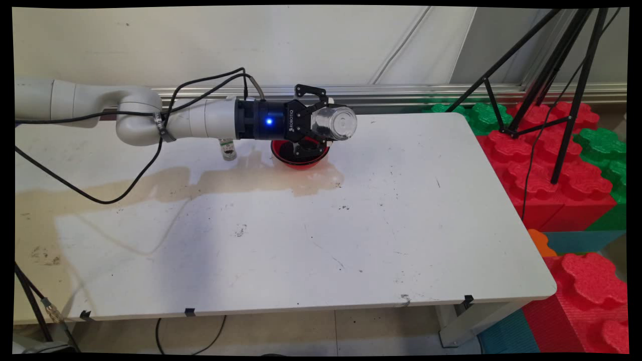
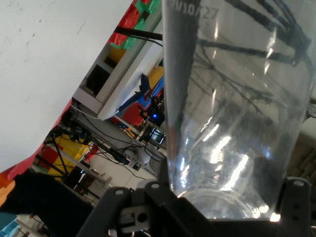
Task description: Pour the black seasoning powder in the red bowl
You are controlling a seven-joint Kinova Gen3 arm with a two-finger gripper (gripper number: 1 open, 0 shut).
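My gripper (image 1: 325, 122) is shut on a clear plastic cup (image 1: 335, 123), held tipped on its side with its base facing the camera, above a red bowl (image 1: 300, 154) at the back of the white table (image 1: 391, 240). In the hand view the cup (image 2: 237, 108) fills the right half, wedged between the fingers rising from the bottom edge. The bowl's contents are hidden by the gripper. A small bottle (image 1: 228, 149) stands on the table just left of the bowl, under the arm.
The arm's brownish shadow spreads from the bowl leftward across the table. Red and green foam blocks (image 1: 551, 170) and a black tripod (image 1: 562, 90) stand past the table's right edge. Black cables (image 1: 125, 190) hang from the arm over the table's left part.
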